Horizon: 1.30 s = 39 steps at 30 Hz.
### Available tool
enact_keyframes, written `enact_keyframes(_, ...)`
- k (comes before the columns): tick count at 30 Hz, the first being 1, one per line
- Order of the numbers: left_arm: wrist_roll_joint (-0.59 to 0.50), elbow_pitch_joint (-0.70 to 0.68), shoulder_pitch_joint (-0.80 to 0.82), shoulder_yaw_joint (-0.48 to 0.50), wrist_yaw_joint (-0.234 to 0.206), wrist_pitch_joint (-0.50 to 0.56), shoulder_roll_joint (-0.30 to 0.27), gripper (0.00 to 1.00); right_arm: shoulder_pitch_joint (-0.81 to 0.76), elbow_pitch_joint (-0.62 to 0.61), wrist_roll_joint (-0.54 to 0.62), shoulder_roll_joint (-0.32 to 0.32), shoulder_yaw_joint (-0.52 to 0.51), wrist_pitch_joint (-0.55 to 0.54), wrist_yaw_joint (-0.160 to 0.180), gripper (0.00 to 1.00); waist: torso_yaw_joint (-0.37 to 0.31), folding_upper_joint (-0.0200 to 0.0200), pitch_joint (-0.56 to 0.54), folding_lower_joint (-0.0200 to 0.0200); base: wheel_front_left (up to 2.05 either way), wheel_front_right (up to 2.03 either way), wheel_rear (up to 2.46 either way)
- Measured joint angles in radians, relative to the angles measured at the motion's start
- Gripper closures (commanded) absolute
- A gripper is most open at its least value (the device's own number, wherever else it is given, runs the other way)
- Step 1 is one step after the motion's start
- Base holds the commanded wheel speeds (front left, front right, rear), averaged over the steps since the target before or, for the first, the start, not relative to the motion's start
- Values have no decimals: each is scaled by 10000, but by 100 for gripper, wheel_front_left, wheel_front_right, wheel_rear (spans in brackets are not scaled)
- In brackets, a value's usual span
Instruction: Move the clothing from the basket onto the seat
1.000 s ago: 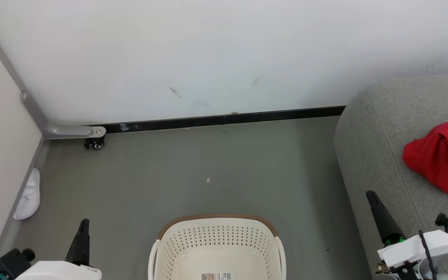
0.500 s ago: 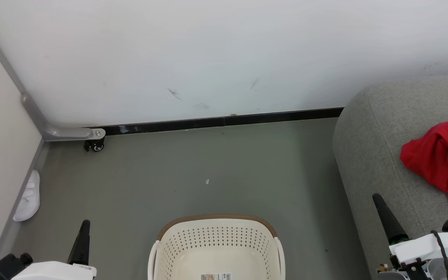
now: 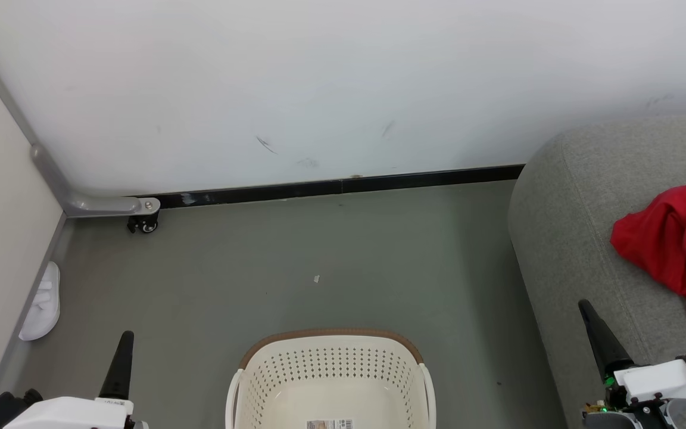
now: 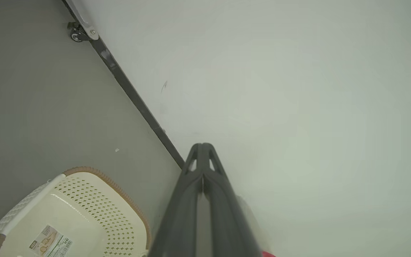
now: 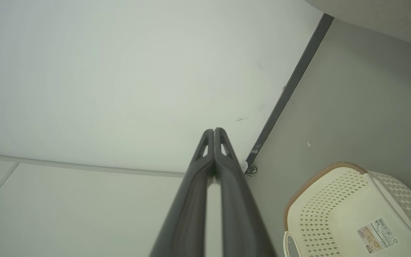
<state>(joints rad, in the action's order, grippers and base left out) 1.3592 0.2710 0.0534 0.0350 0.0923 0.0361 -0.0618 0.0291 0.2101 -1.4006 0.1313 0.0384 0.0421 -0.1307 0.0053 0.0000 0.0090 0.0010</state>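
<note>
The red clothing with white trim lies crumpled on the grey seat at the right edge of the head view. The cream basket with its brown rim stands on the floor at bottom centre; its inside shows just a label, also in the left wrist view and right wrist view. My left gripper is shut, at lower left beside the basket, fingers pressed together. My right gripper is shut over the seat's front corner, holding nothing.
A white wall with a black baseboard runs behind the grey floor. A grey frame leg on a castor stands at the left corner. A white slipper lies by the left wall. A small scrap sits on the floor.
Both grippers have kept about the same height and stayed shut. The picture has shifted slightly, so the camera moved a little. Clothing and basket rest as before.
</note>
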Motion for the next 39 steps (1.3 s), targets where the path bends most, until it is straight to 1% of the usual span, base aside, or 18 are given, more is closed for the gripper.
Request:
enact_keyframes(22,2364,13,58,479,261,771,270,100,193,408,-2851,-125,-594,-554,2,100,-51,0,-65,-4,0,0,0)
enact_keyframes(39,2387,13,60,487,261,769,272,100,218,485,-2951,-184,-612,-598,2,100,-52,0,-63,-5,0,0,0)
